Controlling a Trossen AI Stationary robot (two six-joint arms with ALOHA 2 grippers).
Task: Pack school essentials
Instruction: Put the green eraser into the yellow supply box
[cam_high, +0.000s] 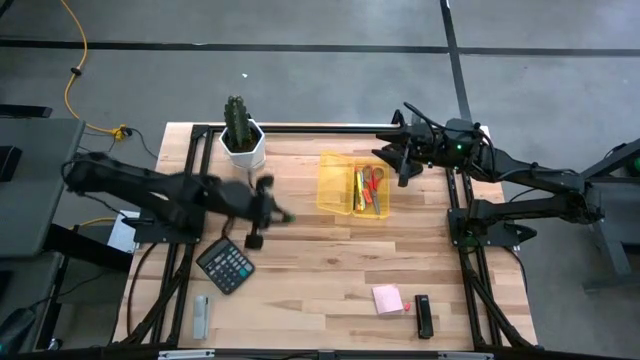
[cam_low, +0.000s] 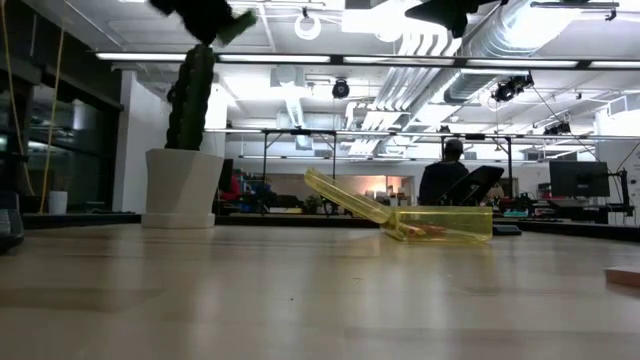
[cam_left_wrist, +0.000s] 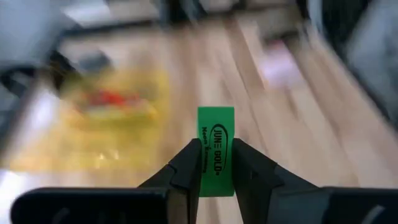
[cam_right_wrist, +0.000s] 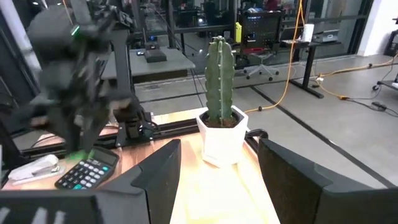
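Green eraser (cam_left_wrist: 216, 151) is clamped between the left gripper (cam_left_wrist: 215, 169) fingers, held above the table (cam_high: 320, 270) between the cactus pot (cam_high: 243, 143) and the calculator (cam_high: 226, 266). Yellow case (cam_high: 338, 182) lies open mid-table, scissors (cam_high: 372, 182) inside. Pink sticky-note pad (cam_high: 388, 299) sits near the front edge. Right gripper (cam_right_wrist: 217, 180) stands half open, empty, by the case.
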